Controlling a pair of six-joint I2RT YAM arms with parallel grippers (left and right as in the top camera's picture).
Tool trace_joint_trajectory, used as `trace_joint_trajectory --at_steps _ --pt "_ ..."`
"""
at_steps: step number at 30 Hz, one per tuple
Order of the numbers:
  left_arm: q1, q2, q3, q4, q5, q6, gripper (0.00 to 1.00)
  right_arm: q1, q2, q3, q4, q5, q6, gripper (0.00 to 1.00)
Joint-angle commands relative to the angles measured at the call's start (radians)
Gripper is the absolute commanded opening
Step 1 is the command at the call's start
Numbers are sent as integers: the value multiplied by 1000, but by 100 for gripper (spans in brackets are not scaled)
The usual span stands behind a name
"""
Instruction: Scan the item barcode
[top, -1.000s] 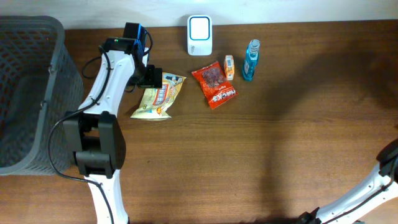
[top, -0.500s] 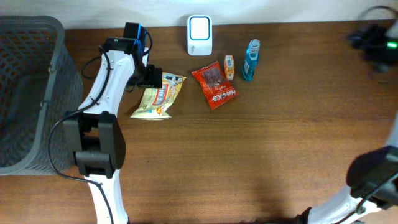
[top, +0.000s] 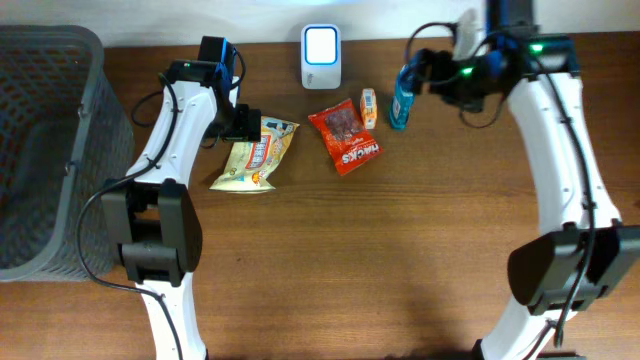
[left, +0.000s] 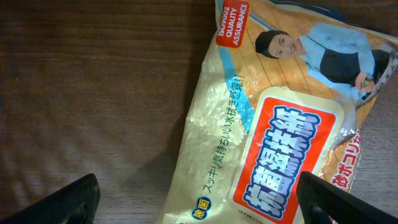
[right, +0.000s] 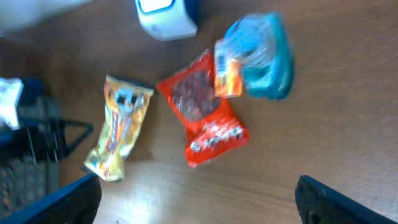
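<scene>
Black left end effector (top: 247, 123) spread wide above the yellow snack bag (top: 255, 155), glossy, red label panel, flat beside a red pouch (top: 345, 136), right end effector (top: 425, 74) released near the blue bottle (top: 403, 97), brown wooden desk (top: 400, 250), grey basket (top: 50, 150) left.

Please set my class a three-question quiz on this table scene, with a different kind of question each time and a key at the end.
1. True or false: the left tool stands open above the yellow snack bag.
2. Which thing lies between the red packet and the blue bottle?
A) a small orange packet
B) a metal spoon
C) a paper cup
3. Fill in: the grey basket stands on the robot's ___ side.

Key: 1 true; 2 A; 3 left.
</scene>
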Motion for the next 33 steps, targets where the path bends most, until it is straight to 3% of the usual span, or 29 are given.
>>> trace_joint_trajectory --at_steps 1,6,13,24,33 --pt "3 4 16 -1 -8 5 99 107 3 -7 -27 177 -8 99" --pt "3 4 16 -1 -8 5 99 247 40 -8 -29 430 -2 99" --pt "3 4 16 -1 -8 5 99 306 190 -8 -35 406 224 96" --pt "3 4 16 -1 -8 5 99 314 356 -9 -47 301 365 96" --pt "3 4 16 -1 -8 5 99 313 361 -52 -18 369 425 77"
